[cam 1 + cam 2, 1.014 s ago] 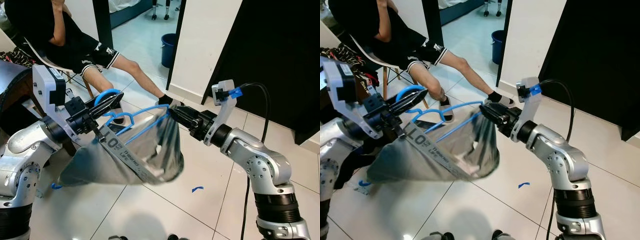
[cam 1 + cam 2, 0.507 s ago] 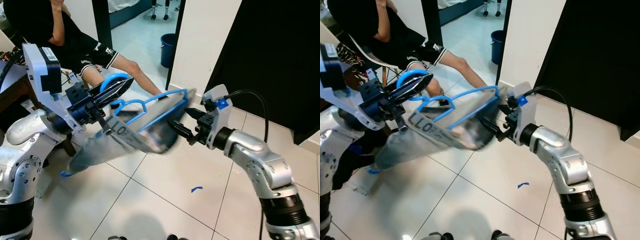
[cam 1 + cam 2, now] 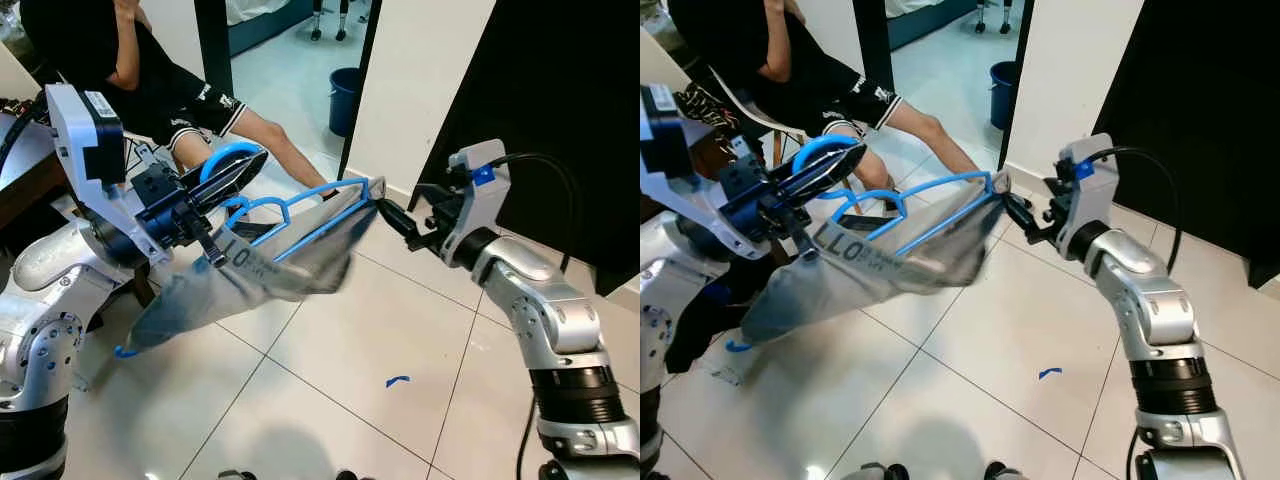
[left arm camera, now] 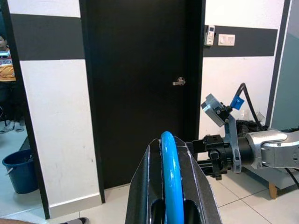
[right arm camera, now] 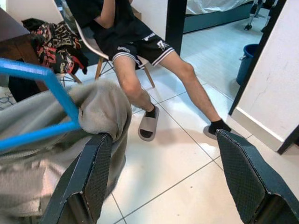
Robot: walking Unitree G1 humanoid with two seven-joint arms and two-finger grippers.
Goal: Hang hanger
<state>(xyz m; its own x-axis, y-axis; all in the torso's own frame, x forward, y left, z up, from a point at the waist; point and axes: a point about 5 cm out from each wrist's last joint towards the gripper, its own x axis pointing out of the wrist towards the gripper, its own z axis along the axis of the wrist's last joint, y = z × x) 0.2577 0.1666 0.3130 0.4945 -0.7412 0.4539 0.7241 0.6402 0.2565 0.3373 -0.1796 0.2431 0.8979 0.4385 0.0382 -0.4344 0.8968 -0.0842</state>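
Head views, hanger: your blue plastic hanger [image 3: 290, 215] with the grey garment [image 3: 235, 285] draped on it sits in mid-air over the white tiled floor [image 3: 400, 320], slanting from your left up toward the right.
Head views, left claw: the left claw [image 3: 235, 172] is closed on the hanger's blue hook and carries the whole load.
Head views, right claw: the right claw [image 3: 392, 217] sits just beside the hanger's far right corner, fingers spread, gripping nothing.
Head views, person: a seated person in black shorts [image 3: 190, 95] is far left behind the hanger, legs stretched toward it.
Left wrist view: the blue hook [image 4: 169, 175] is pinched between the two black fingers; the black door [image 4: 140, 88] lies beyond, with the right arm in front of it.
Right wrist view: fingers [image 5: 96, 175] wide apart, with the blue corner [image 5: 60, 100] and a fold of grey cloth just beside one of them.
Risk: with one hold on the hook, the garment could slide off the low end if you swing fast; the right finger could snag the cloth; the person's legs are near your path.
Change: a second ago the right claw was at the garment's edge; it has now let go and drawn back, and the hanger is lifted.
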